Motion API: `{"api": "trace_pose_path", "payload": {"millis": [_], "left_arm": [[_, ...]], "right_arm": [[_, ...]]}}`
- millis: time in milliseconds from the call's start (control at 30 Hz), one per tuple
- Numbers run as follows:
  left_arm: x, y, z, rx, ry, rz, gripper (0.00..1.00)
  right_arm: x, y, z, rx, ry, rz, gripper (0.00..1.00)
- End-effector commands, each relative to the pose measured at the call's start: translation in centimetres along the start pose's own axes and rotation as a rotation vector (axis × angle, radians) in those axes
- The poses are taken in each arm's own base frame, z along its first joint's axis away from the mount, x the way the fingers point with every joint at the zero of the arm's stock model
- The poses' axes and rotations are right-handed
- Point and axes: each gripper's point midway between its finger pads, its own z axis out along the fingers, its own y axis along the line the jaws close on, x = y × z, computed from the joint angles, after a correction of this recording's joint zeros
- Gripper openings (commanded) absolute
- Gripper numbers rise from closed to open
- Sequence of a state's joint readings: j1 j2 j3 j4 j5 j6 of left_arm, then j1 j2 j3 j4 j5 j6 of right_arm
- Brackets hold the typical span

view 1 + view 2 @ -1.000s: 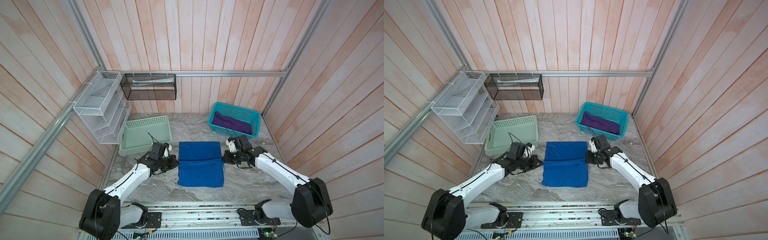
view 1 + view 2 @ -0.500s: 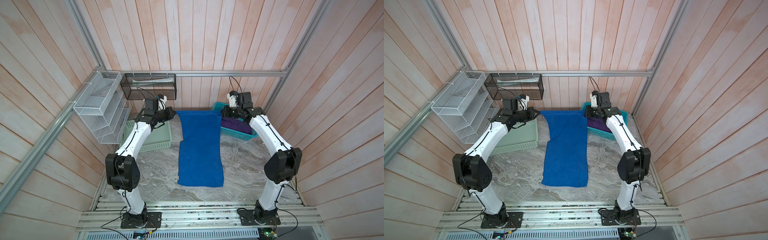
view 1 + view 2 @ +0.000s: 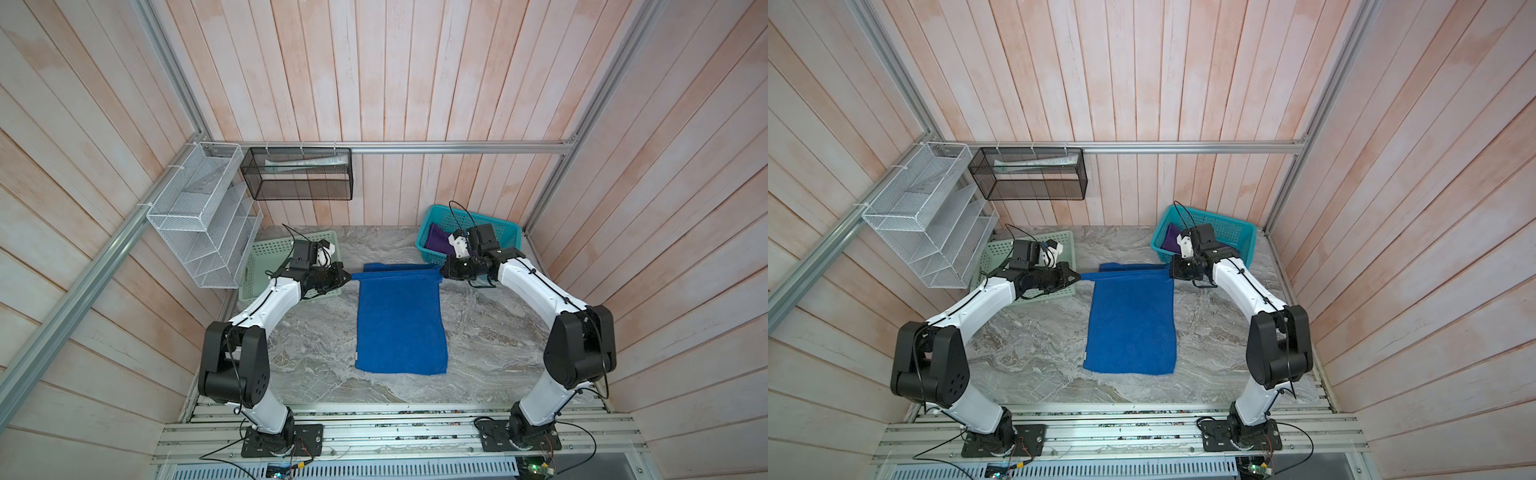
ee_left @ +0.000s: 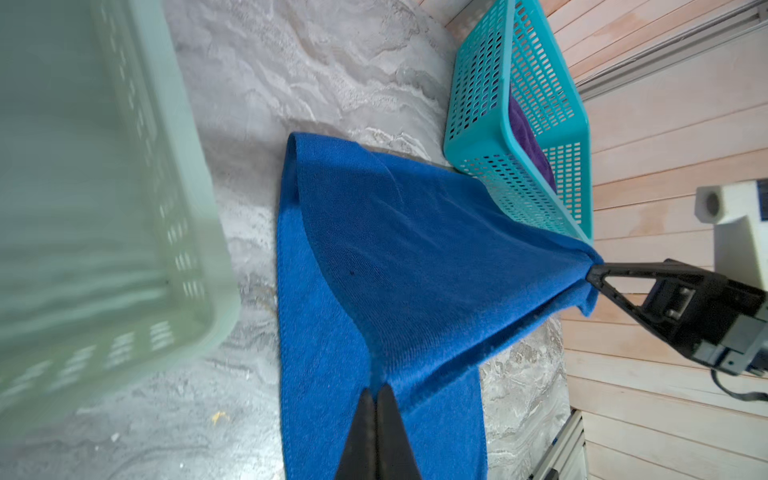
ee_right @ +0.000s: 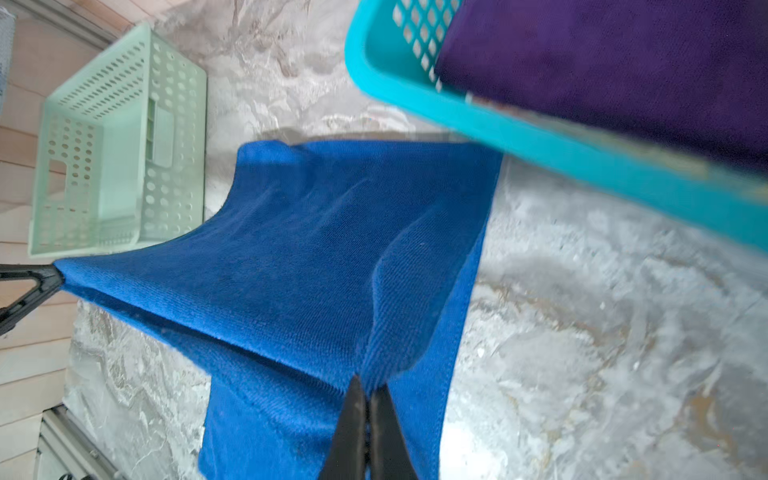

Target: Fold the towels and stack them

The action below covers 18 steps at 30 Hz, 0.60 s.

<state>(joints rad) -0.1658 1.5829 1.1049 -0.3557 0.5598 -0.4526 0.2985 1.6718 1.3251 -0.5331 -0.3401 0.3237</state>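
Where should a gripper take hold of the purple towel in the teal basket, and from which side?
Probably from straight above, pinching the exposed edge beside the rim. The purple towel lies flat inside the teal basket, whose walls rise around it and block a sideways reach.

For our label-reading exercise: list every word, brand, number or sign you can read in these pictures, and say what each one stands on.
No text can be read in any view.
On the pale packet in the black wire basket: any print is too small to read.
On the small white tag at the edge of the blue towel: too small to read.
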Motion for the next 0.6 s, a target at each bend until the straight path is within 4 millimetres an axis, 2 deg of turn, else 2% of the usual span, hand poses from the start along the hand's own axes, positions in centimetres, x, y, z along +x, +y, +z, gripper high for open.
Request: {"api": "trace_pose_path", "payload": {"millis": [0,67,133,400,567], "left_arm": [[1.6,-0.1,-0.9,0.015,-0.020,-0.001,0.00],[3.4,0.5,-0.9,0.008,0.005,-0.019,0.00],[4.3,0.5,-1.2,0.009,0.011,-0.023,0.00],[6.6,-0.6,-2.8,-0.002,0.017,-0.007,0.00],[8.7,-0.3,-3.6,-0.015,0.032,-0.022,0.00]], "right_arm": [[2.3,0.0,-0.2,-0.014,0.000,0.031,0.00],[4.0,-0.3,-0.1,-0.014,0.021,0.051,0.00],[4.7,-0.2,-0.3,-0.013,0.028,0.052,0.00],[6.0,0.9,-2.2,-0.011,0.022,0.040,0.00],[8.4,1.0,-2.7,-0.014,0.043,0.055,0.00]]}}
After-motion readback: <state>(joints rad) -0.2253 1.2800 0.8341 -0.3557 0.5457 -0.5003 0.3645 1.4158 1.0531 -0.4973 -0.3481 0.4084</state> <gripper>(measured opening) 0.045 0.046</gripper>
